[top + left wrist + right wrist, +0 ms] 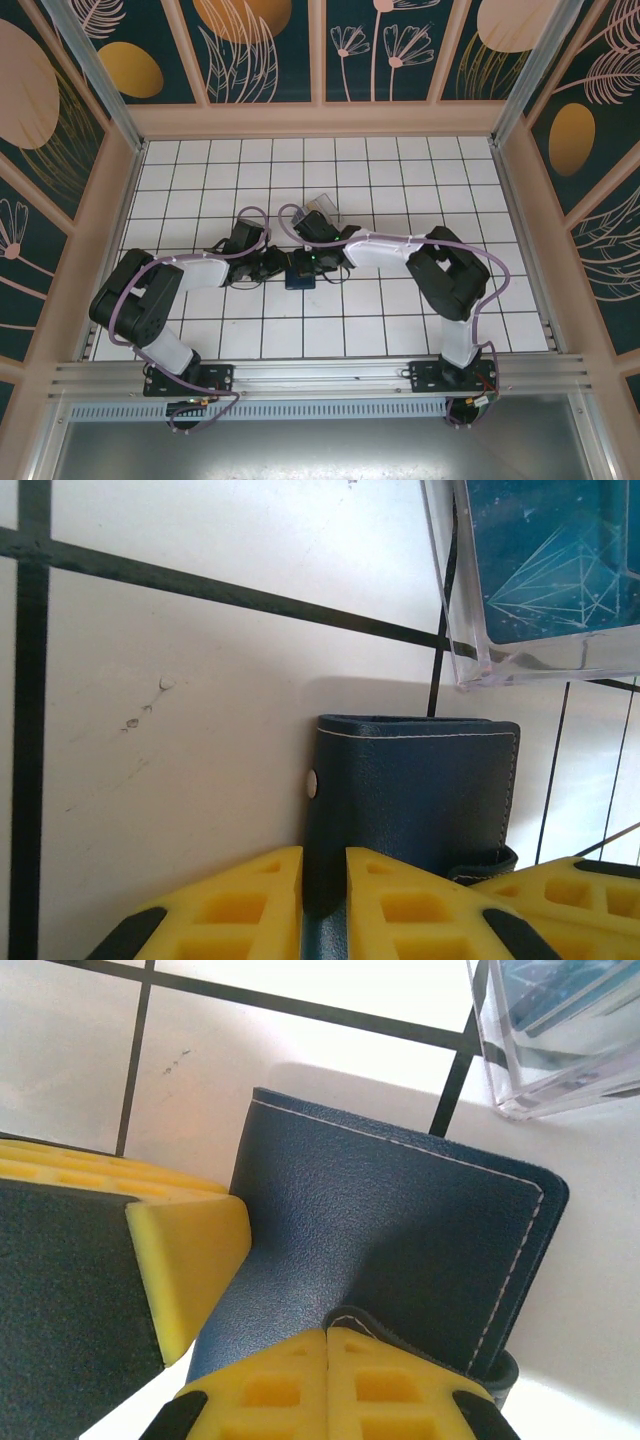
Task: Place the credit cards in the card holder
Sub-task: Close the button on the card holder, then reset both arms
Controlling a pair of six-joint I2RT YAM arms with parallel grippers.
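Left end effector (323, 900) pinches the edge of the closed card holder (420, 790); right end effector (328, 1385) nips its clasp tab (352, 1320).
Opening step, seemingly; next, the tab needs peeling free.

A white tiled table (400, 170) with thin dark grid lines carries everything. A dark navy, grained folding card holder (300, 276) (420, 790) (400, 1230) with white stitching lies closed and flat on it, near the middle. Just beyond it, close but apart, stands a clear plastic slotted rack (322, 205) (540, 590) (560, 1050). The left wrist view shows a few small scuff marks (148, 705) on the bare tile left of the holder.
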